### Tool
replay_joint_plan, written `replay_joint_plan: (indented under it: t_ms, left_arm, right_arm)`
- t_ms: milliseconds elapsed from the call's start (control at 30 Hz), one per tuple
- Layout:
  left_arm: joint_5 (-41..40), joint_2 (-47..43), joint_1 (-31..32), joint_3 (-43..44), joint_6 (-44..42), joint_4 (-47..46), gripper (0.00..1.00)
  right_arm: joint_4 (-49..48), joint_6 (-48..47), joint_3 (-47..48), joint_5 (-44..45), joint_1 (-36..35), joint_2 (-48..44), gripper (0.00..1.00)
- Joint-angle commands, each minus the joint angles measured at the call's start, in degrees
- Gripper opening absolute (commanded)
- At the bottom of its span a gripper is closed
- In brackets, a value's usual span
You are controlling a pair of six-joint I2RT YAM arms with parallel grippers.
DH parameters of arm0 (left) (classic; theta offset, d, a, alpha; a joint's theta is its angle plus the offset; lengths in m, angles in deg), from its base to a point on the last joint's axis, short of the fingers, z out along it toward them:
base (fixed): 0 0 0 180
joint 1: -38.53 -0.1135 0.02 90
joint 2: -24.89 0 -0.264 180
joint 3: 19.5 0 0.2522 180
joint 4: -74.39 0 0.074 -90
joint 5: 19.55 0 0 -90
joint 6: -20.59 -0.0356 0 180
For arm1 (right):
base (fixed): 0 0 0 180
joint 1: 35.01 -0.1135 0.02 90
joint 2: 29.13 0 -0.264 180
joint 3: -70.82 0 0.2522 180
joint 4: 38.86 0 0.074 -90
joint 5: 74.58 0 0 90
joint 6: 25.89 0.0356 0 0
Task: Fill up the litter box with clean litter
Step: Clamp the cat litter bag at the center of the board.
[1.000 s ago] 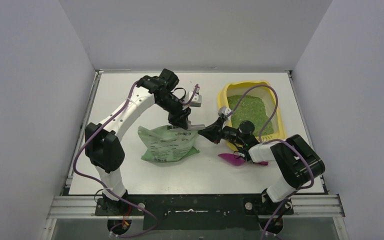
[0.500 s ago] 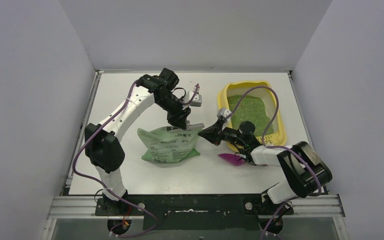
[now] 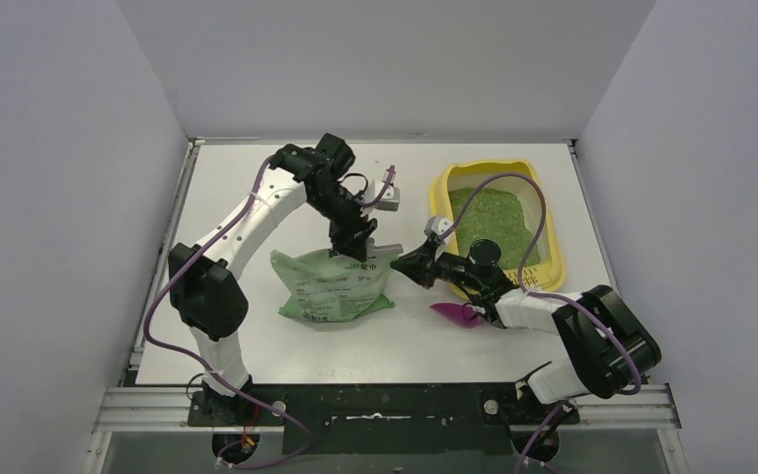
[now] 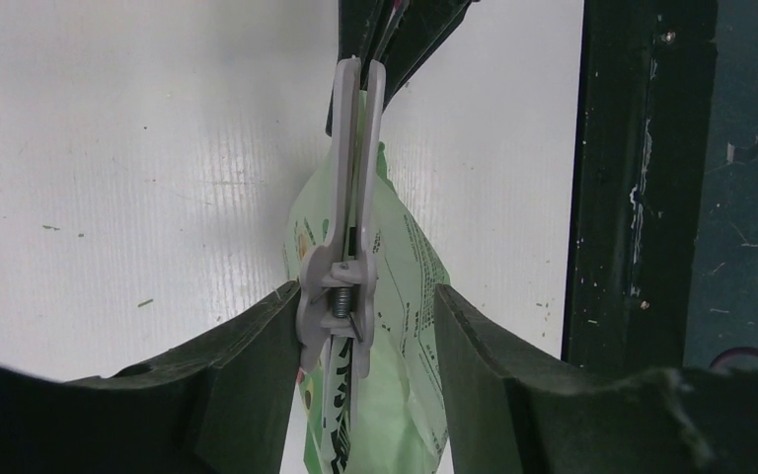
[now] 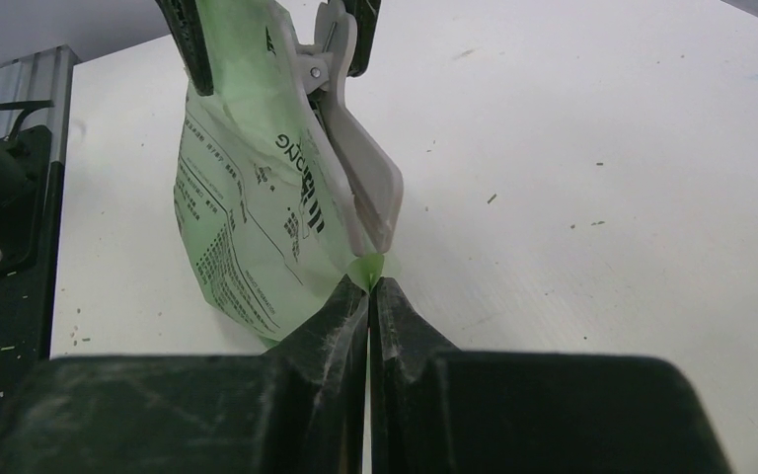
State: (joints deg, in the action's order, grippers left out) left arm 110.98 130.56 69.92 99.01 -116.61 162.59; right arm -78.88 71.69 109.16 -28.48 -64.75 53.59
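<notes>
The yellow litter box (image 3: 554,252) stands at the back right with green clean litter (image 3: 493,222) in it. A light-green printed bag (image 3: 336,286) lies mid-table, and a grey spring clip (image 4: 353,197) sits on its top edge. My left gripper (image 4: 365,296) is open around the clip's handles; the left finger touches the clip and the right finger stands apart. From the right, my right gripper (image 5: 369,283) is shut on the bag's corner (image 5: 367,269), just below the clip (image 5: 360,178). In the top view the two grippers (image 3: 357,247) (image 3: 402,262) meet at the bag's upper right end.
A magenta scoop (image 3: 457,314) lies on the table just under the right forearm, in front of the litter box. Small green crumbs are scattered on the white tabletop (image 5: 602,148). The black base rail (image 4: 642,178) runs along the near edge.
My left gripper's jaws have spread apart around the clip. The right gripper keeps its pinch on the bag's corner, and the right arm's elbow has shifted slightly right and down.
</notes>
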Motion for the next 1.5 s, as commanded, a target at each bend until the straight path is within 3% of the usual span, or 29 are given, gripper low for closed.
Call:
replay_joint_plan:
  t_ms: [0,200,333,433,500,567,1467]
  left_arm:
    - [2.7,-0.8,-0.1,1.9,-0.4,0.6,0.49]
    - [1.8,-0.8,-0.1,2.8,1.7,-1.7,0.5]
    - [1.5,-0.1,-0.1,4.3,2.7,-2.0,0.42]
    - [0.9,0.3,-0.2,4.3,2.4,-1.1,0.3]
    - [0.9,0.9,-0.2,4.3,1.6,0.3,0.12]
    - [1.1,1.3,-0.2,4.2,0.9,1.5,0.0]
    - [-24.5,1.6,3.8,1.8,-2.8,8.0,0.0]
  right_arm:
    - [-4.1,-2.4,3.0,0.6,-0.7,-2.4,0.0]
    - [-4.0,-2.5,3.3,0.5,-0.8,-2.2,0.0]
    - [-3.6,-2.6,3.4,0.4,-0.9,-2.2,0.0]
    - [-3.3,-2.9,3.3,0.4,-0.9,-2.4,0.0]
    - [-3.2,-3.1,3.3,0.5,-0.9,-2.4,0.0]
    - [-3.2,-3.0,3.3,1.0,-0.9,-2.7,0.0]
    - [3.4,-6.5,3.8,3.5,-1.5,-9.9,0.0]
